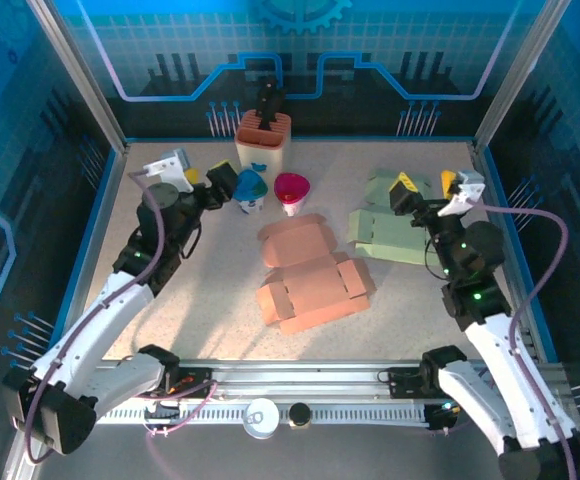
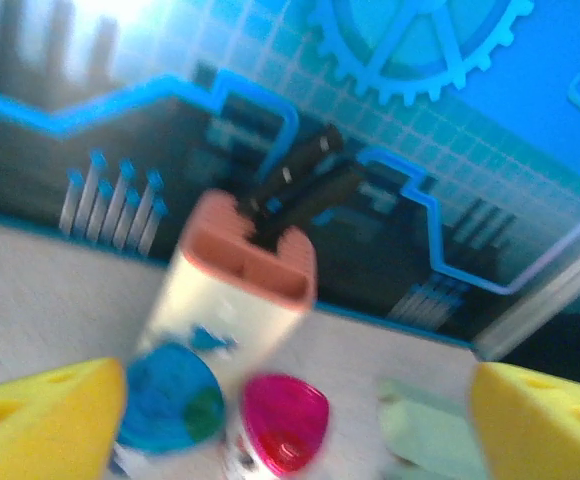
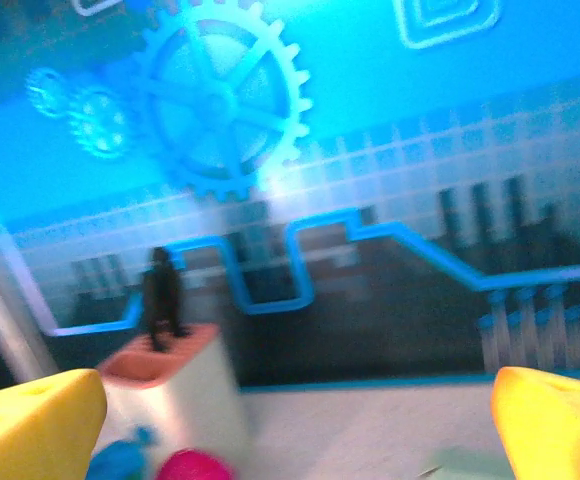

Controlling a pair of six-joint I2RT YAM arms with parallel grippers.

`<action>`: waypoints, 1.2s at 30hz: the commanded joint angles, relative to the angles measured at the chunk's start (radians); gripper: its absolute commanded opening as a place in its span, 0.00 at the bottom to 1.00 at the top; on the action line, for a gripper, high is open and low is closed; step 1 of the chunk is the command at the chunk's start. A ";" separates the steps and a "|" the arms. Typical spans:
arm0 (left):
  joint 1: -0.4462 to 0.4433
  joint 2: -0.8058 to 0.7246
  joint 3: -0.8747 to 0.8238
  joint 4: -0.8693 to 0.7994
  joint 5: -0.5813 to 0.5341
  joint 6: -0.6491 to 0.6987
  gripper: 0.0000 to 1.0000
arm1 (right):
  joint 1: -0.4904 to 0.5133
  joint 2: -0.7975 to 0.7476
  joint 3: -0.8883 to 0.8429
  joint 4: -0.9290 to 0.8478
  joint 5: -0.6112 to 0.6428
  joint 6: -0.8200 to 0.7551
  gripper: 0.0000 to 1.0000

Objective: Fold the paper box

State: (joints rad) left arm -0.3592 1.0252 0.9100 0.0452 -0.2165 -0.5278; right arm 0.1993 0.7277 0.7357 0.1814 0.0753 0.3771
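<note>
Two empty, wide-apart sets of jaws; two cups (image 1: 251,190); one brown paper box (image 1: 315,285).

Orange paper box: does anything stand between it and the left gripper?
Nothing visible does. Bare table lies between the left gripper and the flat orange paper box. The blue cup and the pink cup stand farther back, beside that line.

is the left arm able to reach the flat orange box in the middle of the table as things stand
Probably yes. The left gripper hangs open beside the blue cup. The flat orange box lies nearby, with bare table between them and nothing stacked on it.
</note>
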 commanded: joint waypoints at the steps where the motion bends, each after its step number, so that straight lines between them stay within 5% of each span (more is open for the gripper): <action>1: -0.151 0.088 -0.017 -0.345 0.104 -0.404 0.74 | 0.013 0.102 0.063 -0.465 -0.257 0.236 1.00; 6: -0.521 0.077 -0.194 -0.342 -0.187 -0.819 0.69 | 0.165 0.103 0.078 -0.691 -0.190 0.289 0.91; 11: -0.756 0.146 -0.292 -0.322 -0.324 -1.209 0.66 | 0.246 0.043 -0.024 -0.674 -0.211 0.387 0.81; 24: -0.825 0.385 -0.448 0.125 -0.261 -1.585 0.63 | 0.313 0.014 -0.186 -0.528 -0.275 0.512 0.78; 36: -0.882 0.239 -0.337 -0.228 -0.264 -1.587 0.68 | 0.314 0.049 -0.215 -0.528 -0.256 0.497 0.76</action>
State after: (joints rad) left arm -1.2297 1.3190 0.5156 -0.0357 -0.4747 -2.0033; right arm 0.5037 0.7631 0.5507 -0.3607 -0.1841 0.8722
